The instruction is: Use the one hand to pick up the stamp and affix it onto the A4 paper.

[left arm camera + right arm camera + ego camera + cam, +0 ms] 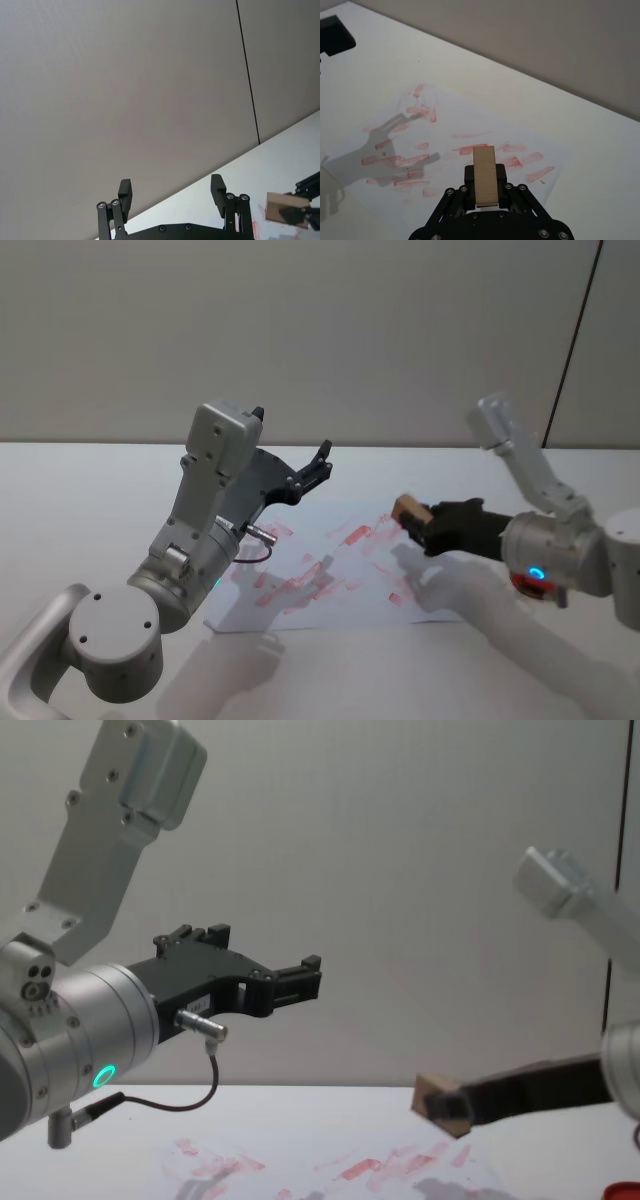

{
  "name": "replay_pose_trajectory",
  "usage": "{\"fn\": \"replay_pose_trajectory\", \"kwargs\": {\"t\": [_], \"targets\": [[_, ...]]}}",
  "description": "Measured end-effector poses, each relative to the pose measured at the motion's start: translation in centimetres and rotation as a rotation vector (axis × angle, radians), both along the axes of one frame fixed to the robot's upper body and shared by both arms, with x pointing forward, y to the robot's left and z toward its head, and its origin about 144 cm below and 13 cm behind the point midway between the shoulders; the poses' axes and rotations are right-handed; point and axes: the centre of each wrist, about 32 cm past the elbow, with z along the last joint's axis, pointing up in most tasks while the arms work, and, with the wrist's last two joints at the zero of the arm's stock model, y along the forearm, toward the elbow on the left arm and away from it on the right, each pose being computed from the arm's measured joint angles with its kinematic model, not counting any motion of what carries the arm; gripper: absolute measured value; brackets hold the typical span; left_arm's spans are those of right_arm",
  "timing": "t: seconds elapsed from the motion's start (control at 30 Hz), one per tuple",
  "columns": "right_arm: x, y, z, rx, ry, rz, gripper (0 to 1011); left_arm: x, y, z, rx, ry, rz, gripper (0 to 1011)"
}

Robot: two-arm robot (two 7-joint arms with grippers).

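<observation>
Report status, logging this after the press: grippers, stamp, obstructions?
Right gripper shut on small tan wooden stamp, held above ink-smeared white A4 paper. Left gripper open, raised, idle. Nothing blocking.

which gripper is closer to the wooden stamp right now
The right. The right gripper is shut on the stamp, holding it above the right part of the A4 paper. The left gripper is open, raised over the paper's far left side, apart from the stamp.

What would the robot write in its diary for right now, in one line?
right tool: shut on stamp, held above A4 paper | left tool: open, raised, idle | stamp already pressed
</observation>
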Motion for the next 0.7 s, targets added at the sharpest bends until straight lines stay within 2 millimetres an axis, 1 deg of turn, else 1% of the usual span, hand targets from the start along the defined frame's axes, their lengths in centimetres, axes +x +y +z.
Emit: {"fn": "replay_pose_trajectory", "kwargs": {"t": [0.2,0.3,0.37,0.5,0.53,0.7], "targets": [[-0.7,-1.6,0.4,0.022,-0.021,-0.06,217,0.0,0.0,0.0,0.0,0.0,0.0,1003],[-1.5,-3.0,0.5,0.019,-0.031,-0.109,217,0.0,0.0,0.0,0.0,0.0,0.0,1003],[-1.8,-3.5,0.5,0.016,-0.033,-0.128,217,0.0,0.0,0.0,0.0,0.0,0.0,1003],[-3.1,-5.3,0.2,-0.005,-0.029,-0.19,217,0.0,0.0,0.0,0.0,0.0,0.0,1003],[-3.1,-5.3,0.2,-0.005,-0.029,-0.19,217,0.0,0.0,0.0,0.0,0.0,0.0,1002],[-4.6,-6.9,-0.1,-0.027,-0.025,-0.246,217,0.0,0.0,0.0,0.0,0.0,0.0,1002]]}}
